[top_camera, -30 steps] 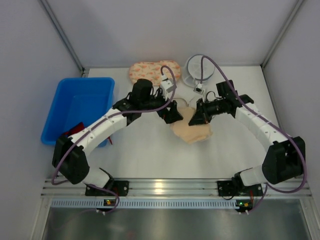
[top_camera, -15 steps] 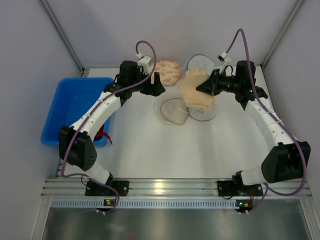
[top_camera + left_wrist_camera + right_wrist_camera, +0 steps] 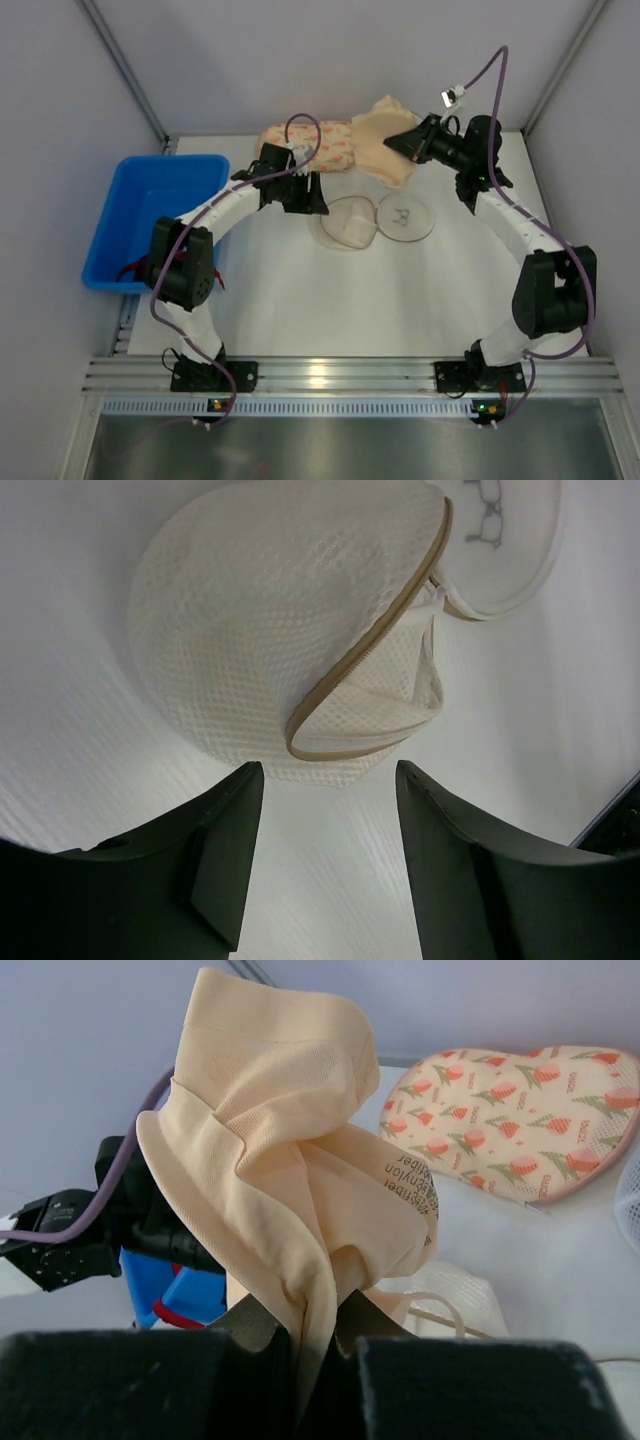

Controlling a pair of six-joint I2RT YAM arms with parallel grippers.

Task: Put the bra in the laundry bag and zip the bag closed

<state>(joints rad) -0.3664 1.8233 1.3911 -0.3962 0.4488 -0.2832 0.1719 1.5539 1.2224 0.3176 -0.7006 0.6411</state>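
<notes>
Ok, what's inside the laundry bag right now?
Only its mesh shows: the laundry bag lies open, one half folded over itself. Whatever sits under that fold is covered. The bra is not in it; the right pincer holds it aloft.

Work surface: white bench, matte, evenly lit, soft shadows only. Enclosure: plain pale grey back wall and side walls, joined by slim metal corner posts. Near edge: aluminium rail with a bright glare spot; below it, a dull grey reflective panel.
</notes>
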